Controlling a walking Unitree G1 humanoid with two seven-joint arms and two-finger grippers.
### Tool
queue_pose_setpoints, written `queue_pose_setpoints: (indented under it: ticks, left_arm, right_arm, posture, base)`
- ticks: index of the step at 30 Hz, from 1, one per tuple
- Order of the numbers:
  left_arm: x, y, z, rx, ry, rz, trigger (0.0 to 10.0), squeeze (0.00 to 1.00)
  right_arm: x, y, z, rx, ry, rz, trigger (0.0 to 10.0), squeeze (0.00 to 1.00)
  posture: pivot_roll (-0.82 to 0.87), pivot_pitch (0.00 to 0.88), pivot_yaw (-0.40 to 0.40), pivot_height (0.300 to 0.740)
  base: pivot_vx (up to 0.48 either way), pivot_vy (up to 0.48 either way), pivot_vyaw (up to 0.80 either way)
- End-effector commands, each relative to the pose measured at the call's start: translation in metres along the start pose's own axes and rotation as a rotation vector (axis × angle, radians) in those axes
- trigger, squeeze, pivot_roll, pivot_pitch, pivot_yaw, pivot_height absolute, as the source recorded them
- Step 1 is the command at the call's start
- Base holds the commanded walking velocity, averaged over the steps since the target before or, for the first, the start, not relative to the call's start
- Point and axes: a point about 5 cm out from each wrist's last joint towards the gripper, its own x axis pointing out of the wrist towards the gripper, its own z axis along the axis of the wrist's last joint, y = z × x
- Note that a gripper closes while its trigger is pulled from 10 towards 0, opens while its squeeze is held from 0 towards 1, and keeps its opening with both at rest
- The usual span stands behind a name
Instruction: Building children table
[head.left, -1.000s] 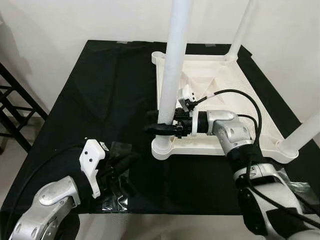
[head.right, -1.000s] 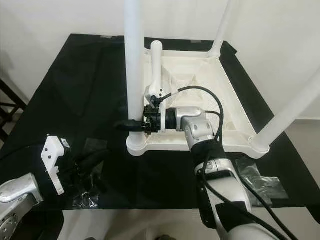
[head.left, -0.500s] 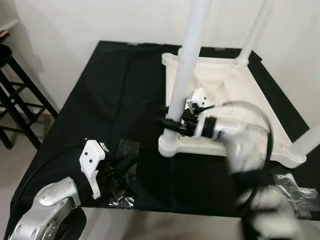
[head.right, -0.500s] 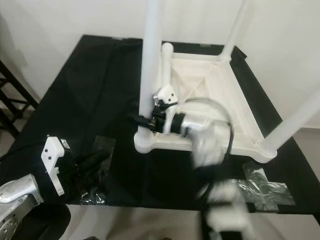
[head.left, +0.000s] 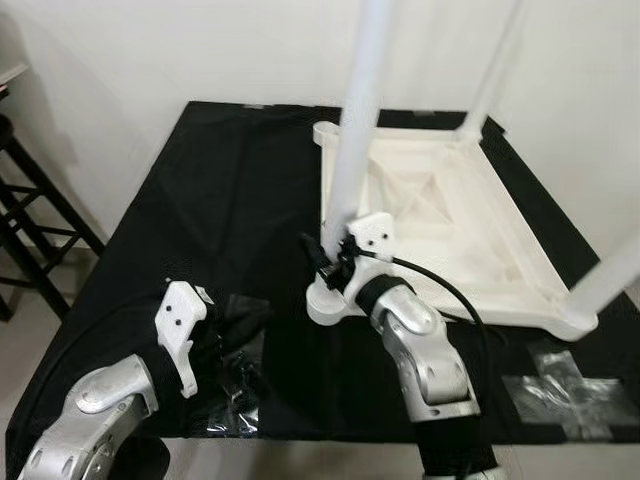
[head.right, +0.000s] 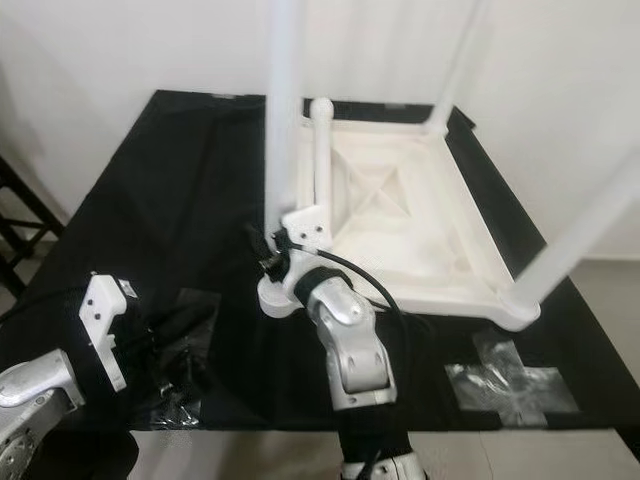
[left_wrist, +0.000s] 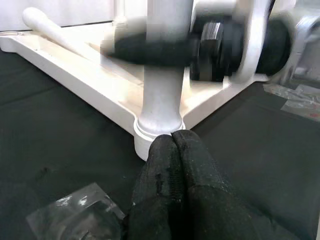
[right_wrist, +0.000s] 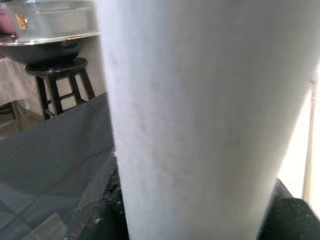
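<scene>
A white children's table (head.left: 450, 230) lies upside down on a black cloth. Its near-left leg (head.left: 355, 140) stands upright in the corner socket. My right gripper (head.left: 322, 258) is shut on this leg just above the socket; in the right wrist view the leg (right_wrist: 190, 115) sits between the black fingers (right_wrist: 107, 215). Two more legs (head.left: 490, 70) stand at the right corners. A loose leg (head.right: 321, 160) lies inside the frame at the far left. My left gripper (head.left: 250, 318) rests low at the front left, its fingers (left_wrist: 172, 150) shut on nothing and pointing toward the socket.
Clear plastic bags lie on the cloth under the left gripper (head.left: 235, 380) and at the front right (head.left: 570, 385). A black stool (head.left: 30, 220) stands off the table's left side. A white wall runs behind. The cloth's front edge is close to both arms.
The camera has shifted. My right arm has swung from the leg's right side round to the near side, still gripping the leg's base. The left arm stays where it was.
</scene>
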Motion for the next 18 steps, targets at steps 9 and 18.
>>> queue_pose_setpoints:
  ticks: [9,18]
  left_arm:
    - [-0.003,0.004,-0.003,0.010,0.028,0.006,10.0,0.00]
    - [-0.007,0.004,-0.004,0.016,0.035,0.013,10.0,0.00]
  right_arm:
    - [-0.005,-0.021,0.037,-0.190,0.014,0.621,10.0,0.00]
    - [0.012,-0.036,0.061,-0.192,0.056,0.829,10.0,0.00]
  posture:
    - [0.13,0.085,-0.038,0.740]
    - [0.16,0.094,-0.034,0.740]
  base:
    - [0.000,0.000,0.00]
    - [0.000,0.000,0.00]
